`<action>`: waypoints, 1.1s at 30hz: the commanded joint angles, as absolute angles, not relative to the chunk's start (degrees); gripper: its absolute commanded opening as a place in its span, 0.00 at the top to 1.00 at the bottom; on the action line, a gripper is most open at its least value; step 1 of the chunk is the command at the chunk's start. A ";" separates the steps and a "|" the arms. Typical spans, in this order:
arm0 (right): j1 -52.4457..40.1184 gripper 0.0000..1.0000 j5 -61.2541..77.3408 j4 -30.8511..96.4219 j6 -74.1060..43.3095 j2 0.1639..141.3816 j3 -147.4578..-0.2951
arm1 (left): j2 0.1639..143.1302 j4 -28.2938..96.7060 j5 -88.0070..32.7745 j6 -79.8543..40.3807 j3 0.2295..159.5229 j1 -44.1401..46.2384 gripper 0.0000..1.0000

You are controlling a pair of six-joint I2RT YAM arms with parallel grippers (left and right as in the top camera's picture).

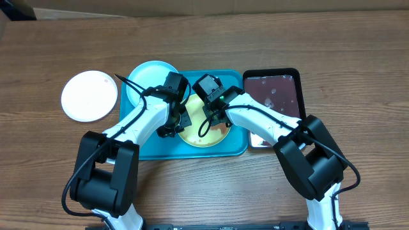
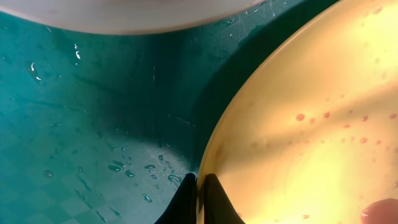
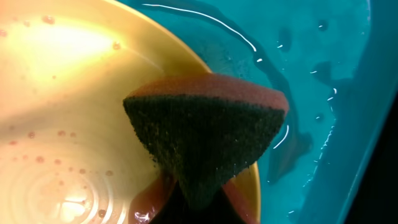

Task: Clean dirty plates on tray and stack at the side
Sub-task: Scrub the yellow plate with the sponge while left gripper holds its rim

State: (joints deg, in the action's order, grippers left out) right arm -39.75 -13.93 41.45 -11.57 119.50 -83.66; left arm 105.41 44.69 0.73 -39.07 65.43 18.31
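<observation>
Both arms are reaching into the turquoise tray [image 1: 160,149] on the wooden counter [image 1: 51,51]. The left gripper [image 1: 169,130] is sitting at the left rim of the yellow-green plate [image 1: 199,138], and the right gripper [image 1: 216,120] is hanging over that plate's upper part. The pale blue plate [image 1: 146,75] is lying at the tray's far-left corner, overhanging the rim. The white plate [image 1: 89,96] is resting on the counter left of the tray. The wet black tray [image 1: 275,89] is sitting just beside its right side.
</observation>
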 commanded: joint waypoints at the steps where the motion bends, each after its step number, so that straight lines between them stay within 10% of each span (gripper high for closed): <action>1: -39.57 0.96 -7.40 41.41 -12.05 121.12 -83.35 | 106.50 45.25 3.38 -39.83 65.32 17.98 0.96; 33: -20.75 0.96 30.48 51.75 -4.05 104.77 -87.18 | 106.50 45.36 3.31 -39.20 65.34 17.98 0.96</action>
